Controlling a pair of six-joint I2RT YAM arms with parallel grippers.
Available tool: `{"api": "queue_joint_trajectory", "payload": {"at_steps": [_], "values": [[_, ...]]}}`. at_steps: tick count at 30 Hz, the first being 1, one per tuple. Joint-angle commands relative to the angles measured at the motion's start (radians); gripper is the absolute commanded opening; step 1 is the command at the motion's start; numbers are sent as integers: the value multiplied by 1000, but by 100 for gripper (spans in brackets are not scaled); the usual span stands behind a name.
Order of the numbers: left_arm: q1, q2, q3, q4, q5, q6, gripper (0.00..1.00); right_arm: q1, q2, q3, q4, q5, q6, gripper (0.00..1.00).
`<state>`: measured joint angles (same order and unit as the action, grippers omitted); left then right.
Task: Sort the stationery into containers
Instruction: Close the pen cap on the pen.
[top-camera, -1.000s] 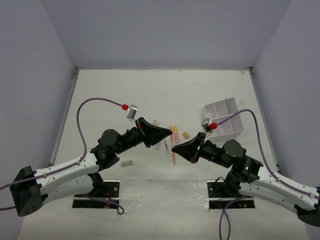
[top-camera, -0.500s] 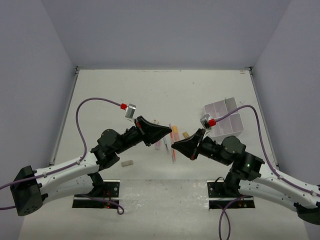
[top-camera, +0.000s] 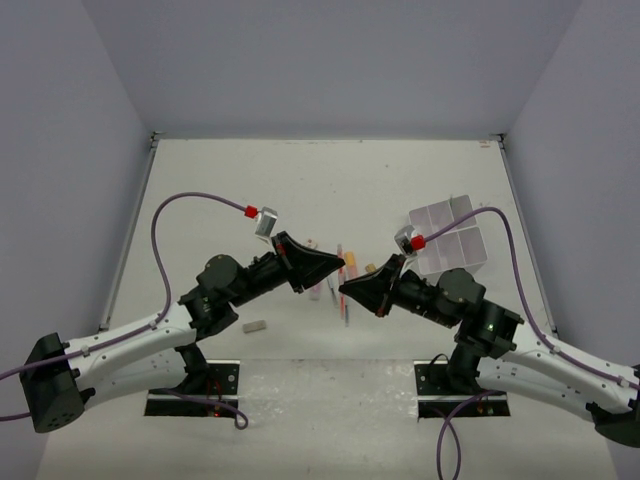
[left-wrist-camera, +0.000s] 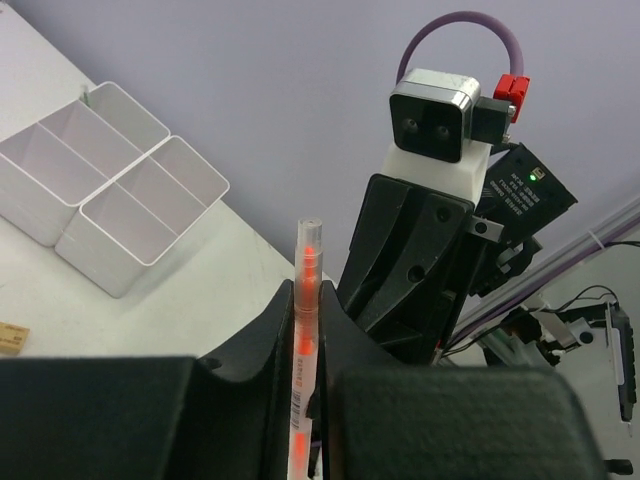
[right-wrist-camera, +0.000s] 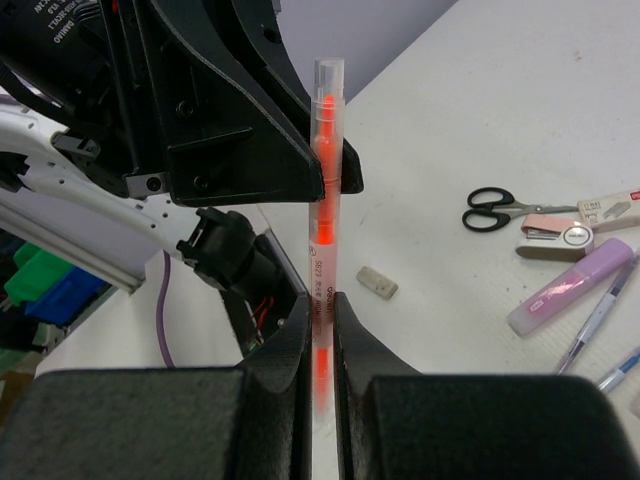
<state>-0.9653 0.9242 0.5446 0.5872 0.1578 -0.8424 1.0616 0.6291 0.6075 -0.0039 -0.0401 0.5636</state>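
Observation:
An orange marker (top-camera: 346, 308) hangs above the table between both arms. My right gripper (right-wrist-camera: 318, 310) is shut on its lower part, the barrel (right-wrist-camera: 325, 180) rising from the jaws. My left gripper (left-wrist-camera: 305, 300) grips the same marker (left-wrist-camera: 307, 250), jaws close on both sides. The two grippers meet tip to tip at mid table (top-camera: 342, 280). The white divided tray (top-camera: 448, 240) stands to the right, its compartments (left-wrist-camera: 150, 262) holding nothing I can see. Black-handled scissors (right-wrist-camera: 500, 212), a purple marker (right-wrist-camera: 570, 288) and thin pens (right-wrist-camera: 590, 320) lie on the table.
A grey eraser (top-camera: 254, 326) lies near the left arm's base, also in the right wrist view (right-wrist-camera: 377, 282). A tan eraser (top-camera: 371, 268) sits beside the grippers. A small pink stapler-like item (right-wrist-camera: 555, 238) rests next to the scissors. Walls enclose the table.
The right arm has moved only a little farther from its base, bringing its gripper slightly closer to the left one. The left arm barely shifted.

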Motion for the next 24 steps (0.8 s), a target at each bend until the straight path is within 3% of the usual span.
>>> {"api": "queue_joint_trajectory", "payload": {"at_steps": [1, 3, 6, 9, 13, 20, 22, 24], "values": [[-11, -15, 36, -32, 34, 31, 11, -1, -1, 36, 79, 32, -21, 0], [-11, -7, 36, -29, 47, 31, 13, -1, -3, 42, 73, 36, -19, 0], [-12, 6, 35, -23, 58, 31, 0, -2, -3, 47, 71, 37, -22, 0], [-15, 4, 25, -3, 52, 23, 0, -1, -3, 43, 85, 37, -23, 0], [-19, -24, -1, 44, 22, 6, 0, -1, 8, 31, 114, -5, -28, 17], [-23, -67, -8, 62, -5, -1, 0, -1, 77, 37, 161, -83, -20, 33], [-23, -73, -9, 69, -6, -1, 0, 0, 97, 38, 171, -89, -16, 33], [-24, -75, -9, 71, -2, 0, 0, 0, 107, 41, 177, -100, -14, 18]]}}
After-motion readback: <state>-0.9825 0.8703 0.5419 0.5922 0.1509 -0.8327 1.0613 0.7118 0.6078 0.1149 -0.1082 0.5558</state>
